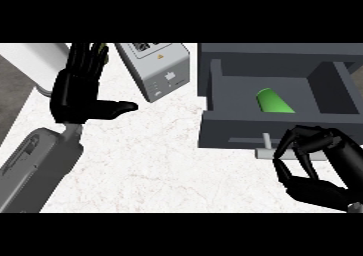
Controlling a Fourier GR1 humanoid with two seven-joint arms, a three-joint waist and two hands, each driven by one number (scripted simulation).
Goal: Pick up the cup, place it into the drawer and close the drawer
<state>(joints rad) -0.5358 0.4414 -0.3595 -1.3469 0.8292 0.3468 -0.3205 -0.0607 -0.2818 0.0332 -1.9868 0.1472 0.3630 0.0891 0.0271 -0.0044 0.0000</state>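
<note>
The green cup (275, 101) lies inside the open drawer (272, 131); the right hand (324, 167), fingers curled and empty beside the handle (266, 145), should push the front squarely; the left hand (79, 92) rests open.

Non-task items on the bench, seen from above.

The bench (162, 160) has a white top with faint reddish veining, and its bare surface fills the middle and near part of the view. A light grey box-shaped appliance (158, 67) stands at the far edge, turned at an angle to that edge; its sloping face carries a small orange triangular mark, a white symbol and a few small dots near its lower corner. At the far left corner a white rounded object (36, 62) lies partly out of view; its kind cannot be told. Beyond the left edge of the bench a dark grey floor (8, 100) shows.
</note>
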